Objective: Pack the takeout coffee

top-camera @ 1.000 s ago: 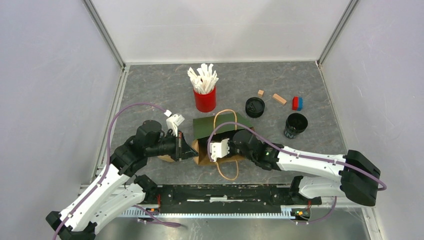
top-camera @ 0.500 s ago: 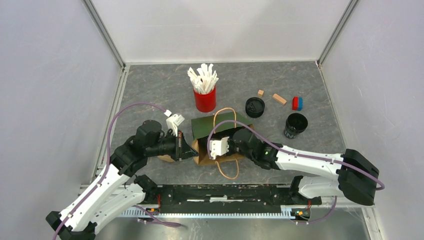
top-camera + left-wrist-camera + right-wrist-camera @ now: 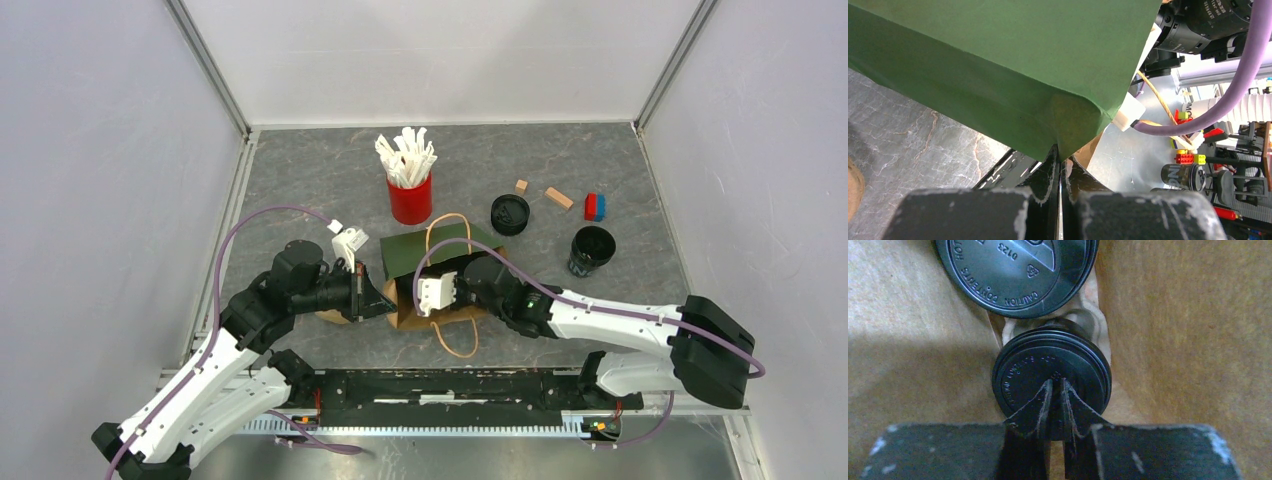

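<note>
The green paper bag [image 3: 440, 250] lies on its side, mouth toward the arms. My left gripper [image 3: 1060, 155] is shut on the bag's [image 3: 998, 65] folded edge at the mouth's left side [image 3: 385, 300]. My right gripper [image 3: 1056, 384] reaches inside the bag's brown interior and is shut over the lid of a black lidded takeout coffee cup [image 3: 1023, 375]. A second black lid [image 3: 1013, 270] sits just beyond it, deeper in the bag. In the top view the bag hides the right fingers; only the wrist [image 3: 440, 293] shows.
An open black cup [image 3: 592, 248] and a loose black lid [image 3: 510, 213] sit right of the bag. A red cup of white sticks [image 3: 410, 198] stands behind it. Small wooden blocks [image 3: 558, 198] and a red-blue block [image 3: 595, 206] lie at the back right.
The right arm has crept slightly left, further into the bag. The left arm holds still; the bag has shifted slightly left and back.
</note>
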Tool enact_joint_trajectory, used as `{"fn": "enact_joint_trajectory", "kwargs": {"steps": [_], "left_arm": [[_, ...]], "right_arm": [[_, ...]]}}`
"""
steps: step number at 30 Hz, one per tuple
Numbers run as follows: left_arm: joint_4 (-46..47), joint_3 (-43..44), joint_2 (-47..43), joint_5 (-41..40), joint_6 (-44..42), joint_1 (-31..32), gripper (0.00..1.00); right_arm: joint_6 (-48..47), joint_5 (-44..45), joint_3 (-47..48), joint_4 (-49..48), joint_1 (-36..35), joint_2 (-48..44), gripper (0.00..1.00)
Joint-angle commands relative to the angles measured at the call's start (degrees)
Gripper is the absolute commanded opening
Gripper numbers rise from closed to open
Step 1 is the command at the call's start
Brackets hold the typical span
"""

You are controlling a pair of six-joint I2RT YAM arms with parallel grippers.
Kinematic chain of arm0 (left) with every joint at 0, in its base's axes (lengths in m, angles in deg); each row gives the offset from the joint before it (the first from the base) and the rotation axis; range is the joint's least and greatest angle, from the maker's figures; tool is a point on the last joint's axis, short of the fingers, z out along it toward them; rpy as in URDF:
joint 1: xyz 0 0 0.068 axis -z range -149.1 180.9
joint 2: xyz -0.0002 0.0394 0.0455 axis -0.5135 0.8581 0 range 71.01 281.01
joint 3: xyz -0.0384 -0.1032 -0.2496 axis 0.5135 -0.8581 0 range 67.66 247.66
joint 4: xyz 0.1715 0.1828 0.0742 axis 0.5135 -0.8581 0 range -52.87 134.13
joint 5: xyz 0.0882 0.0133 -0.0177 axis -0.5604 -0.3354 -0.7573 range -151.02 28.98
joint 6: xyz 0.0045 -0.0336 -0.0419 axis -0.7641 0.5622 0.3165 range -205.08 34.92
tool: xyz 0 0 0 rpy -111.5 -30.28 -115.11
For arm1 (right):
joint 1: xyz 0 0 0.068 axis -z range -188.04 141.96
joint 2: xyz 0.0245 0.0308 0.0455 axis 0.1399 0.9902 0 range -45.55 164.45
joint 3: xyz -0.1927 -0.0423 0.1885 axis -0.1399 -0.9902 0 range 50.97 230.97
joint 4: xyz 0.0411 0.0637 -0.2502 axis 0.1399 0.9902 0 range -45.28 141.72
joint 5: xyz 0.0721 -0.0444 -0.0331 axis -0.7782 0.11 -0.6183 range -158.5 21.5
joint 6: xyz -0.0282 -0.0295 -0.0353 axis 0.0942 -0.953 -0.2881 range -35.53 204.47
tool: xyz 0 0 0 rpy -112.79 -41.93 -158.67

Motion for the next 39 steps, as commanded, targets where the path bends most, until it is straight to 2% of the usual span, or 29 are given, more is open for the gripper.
{"fn": "enact_joint_trajectory", "kwargs": {"steps": [1,13,39], "left_arm": [[1.78,0.16,-0.32,2.09,1.79,0.05,0.02],[1.86,0.69,0.57,2.18,1.73,0.01,0.02],[1.23,5.67,4.33,2.64,4.47,0.01,0.02]], "right_arm": [[1.69,-0.13,2.71,2.31,0.66,-0.54,0.15],[3.78,-3.75,3.73,9.34,0.66,-6.37,0.16],[11.55,-17.09,13.18,20.61,0.53,-17.39,0.20]]}}
